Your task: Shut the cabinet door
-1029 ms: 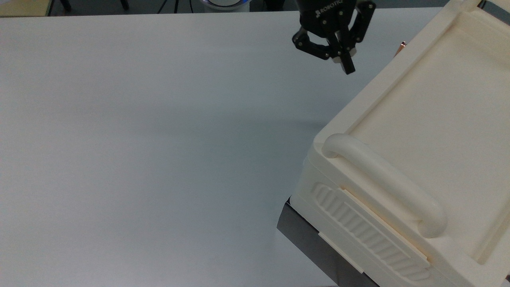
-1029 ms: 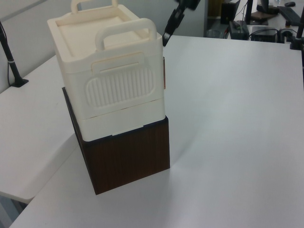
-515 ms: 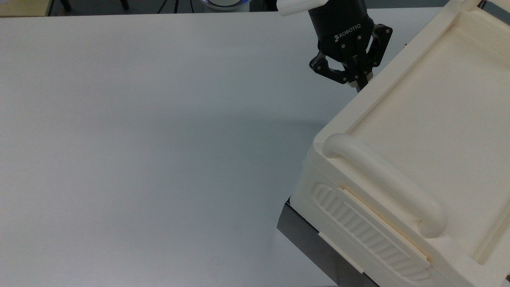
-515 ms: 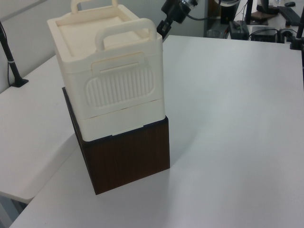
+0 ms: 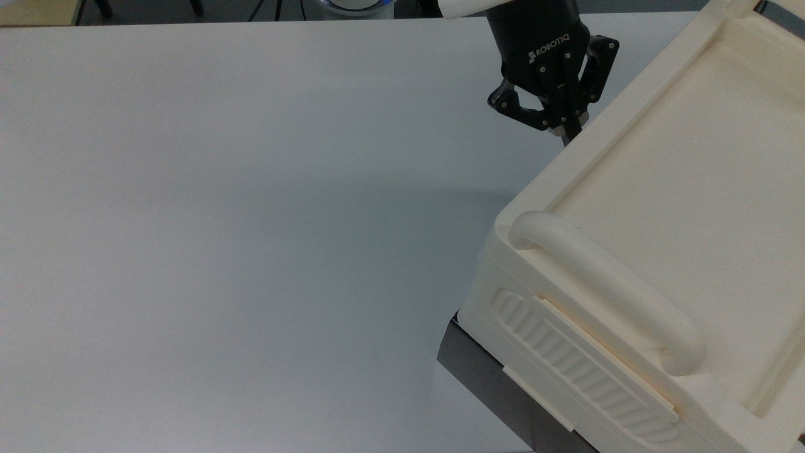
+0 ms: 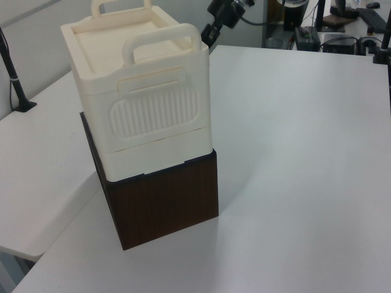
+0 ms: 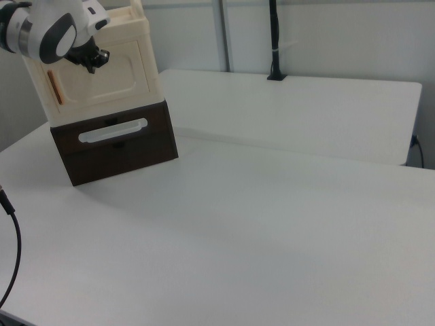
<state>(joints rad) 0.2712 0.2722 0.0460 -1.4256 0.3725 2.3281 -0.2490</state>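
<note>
— Where is the arm?

— The black two-finger gripper hangs from the white arm at the top view's upper right, pointing down, its fingers drawn together on nothing, tips right against the edge of the large cream plastic cabinet. In the right view the gripper sits against the cabinet's front face.

— And the door?

— The long flat cream cabinet door lies flush with the cabinet front in the right view, its narrow copper-orange strip toward the right view's left.

— What surrounds it?

— The cabinet stands on a dark brown wooden box with a white slot handle, on a white table. A thick rounded cream bar handle and a ribbed side panel face the left view.
</note>
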